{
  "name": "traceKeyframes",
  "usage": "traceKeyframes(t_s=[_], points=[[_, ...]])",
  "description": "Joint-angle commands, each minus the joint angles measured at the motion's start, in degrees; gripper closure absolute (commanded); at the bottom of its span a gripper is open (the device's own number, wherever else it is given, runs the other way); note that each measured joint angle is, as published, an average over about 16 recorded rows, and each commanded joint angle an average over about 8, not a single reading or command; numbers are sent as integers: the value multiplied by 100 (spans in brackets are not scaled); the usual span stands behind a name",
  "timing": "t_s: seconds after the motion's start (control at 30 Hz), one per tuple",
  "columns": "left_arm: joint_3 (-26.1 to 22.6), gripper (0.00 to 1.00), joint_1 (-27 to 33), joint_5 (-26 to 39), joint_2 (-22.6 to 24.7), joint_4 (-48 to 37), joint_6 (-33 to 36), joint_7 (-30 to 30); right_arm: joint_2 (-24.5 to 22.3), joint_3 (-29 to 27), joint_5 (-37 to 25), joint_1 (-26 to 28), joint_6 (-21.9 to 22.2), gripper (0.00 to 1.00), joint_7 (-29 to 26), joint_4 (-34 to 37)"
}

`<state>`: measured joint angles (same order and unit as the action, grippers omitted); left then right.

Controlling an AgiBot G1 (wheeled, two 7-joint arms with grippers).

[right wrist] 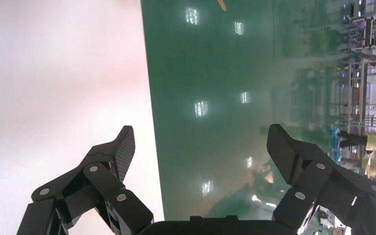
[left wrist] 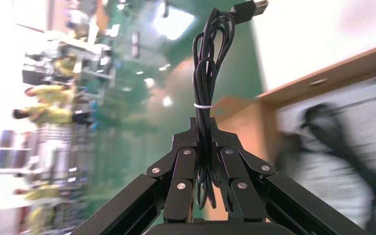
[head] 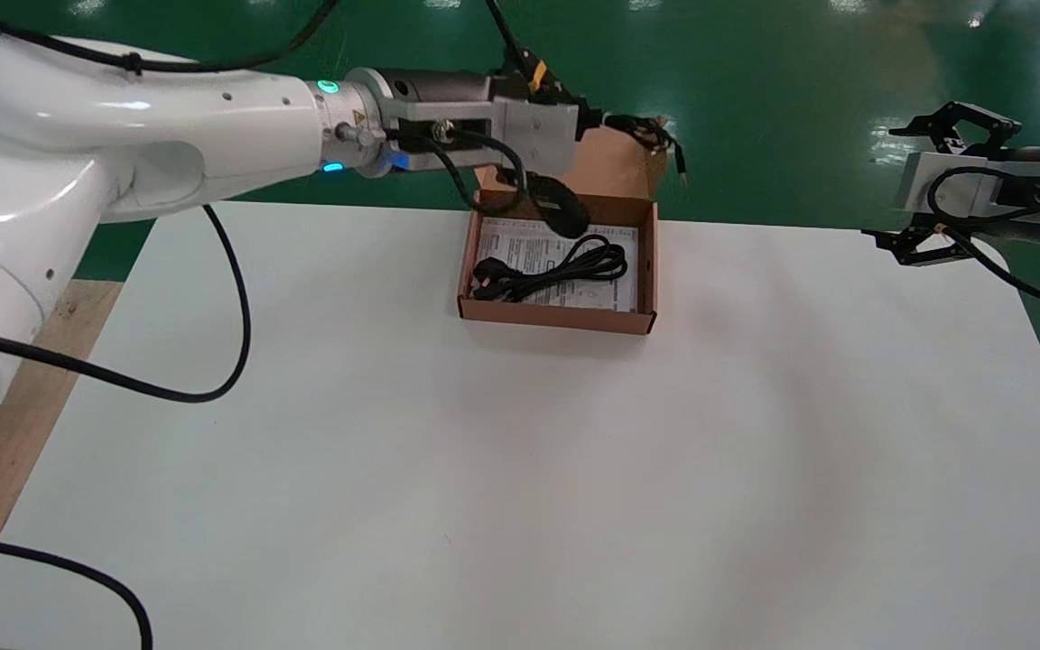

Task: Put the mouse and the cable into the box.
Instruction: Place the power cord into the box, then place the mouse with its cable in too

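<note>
Cable (head: 655, 134), a thin black coil bound by a small white tie, is pinched at one end between the pressed-together fingers of the left end effector (head: 610, 120). The left wrist view shows it clearly: the fingers (left wrist: 183, 169) close on the loops (left wrist: 206, 73), and the bundle runs straight out from them in line with the end effector. In the head view its long axis points toward the robot's right, and the plug end droops past the fingertips. It is in the air above the far right corner of the box (head: 556, 318), level with the raised flap.

The box is open brown cardboard and sits on the far middle of the white table (head: 520, 469). A printed sheet (head: 520, 244) lines its floor. On the sheet lies a coiled black power cord (head: 565, 266), its plug toward the left wall. A dark oval shape, which looks like the mouse (head: 563, 208), rests against the far wall, partly behind the arm's own wiring.

The right end effector (head: 881, 183) is moving in the air at the table's far right edge, well apart from the box, its fingers (right wrist: 120, 147) spread wide with nothing between them
</note>
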<state>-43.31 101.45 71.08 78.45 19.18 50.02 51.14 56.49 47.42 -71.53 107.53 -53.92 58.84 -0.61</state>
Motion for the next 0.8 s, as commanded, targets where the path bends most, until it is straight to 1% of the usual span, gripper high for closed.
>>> traceKeyframes(t_s=[0.03, 0.13, 0.3, 0.4, 0.5, 0.53, 0.73, 0.77, 0.8], points=[[-151, 100, -46, -103, -3, 107, 34, -28, -15, -2, 3, 15, 13, 0, -30, 38], [-115, 100, -335, -583, -15, -61, 81, -487, -72, 3, -4, 86, -94, 0, -60, 39], [-6, 100, -872, -1344, -26, -481, 174, -1580, -198, 28, -38, 213, -330, 0, -92, 30], [-48, 100, -1053, -1556, -29, -662, 171, -2224, -260, 45, -62, 265, -457, 0, -98, 24], [-139, 99, -1092, -1638, -33, -769, 67, -2788, -299, 64, -87, 295, -557, 0, -104, 23], [-174, 95, -1088, -1648, -35, -794, 17, -2956, -308, 70, -96, 301, -585, 0, -107, 25], [-419, 20, -1037, -1623, -39, -836, -238, -3783, -326, 111, -151, 316, -709, 0, -136, 41], [-463, 8, -1030, -1610, -40, -824, -262, -3893, -324, 117, -160, 314, -720, 0, -140, 44], [-507, 0, -1021, -1597, -40, -808, -283, -3989, -322, 123, -169, 312, -729, 0, -144, 47]])
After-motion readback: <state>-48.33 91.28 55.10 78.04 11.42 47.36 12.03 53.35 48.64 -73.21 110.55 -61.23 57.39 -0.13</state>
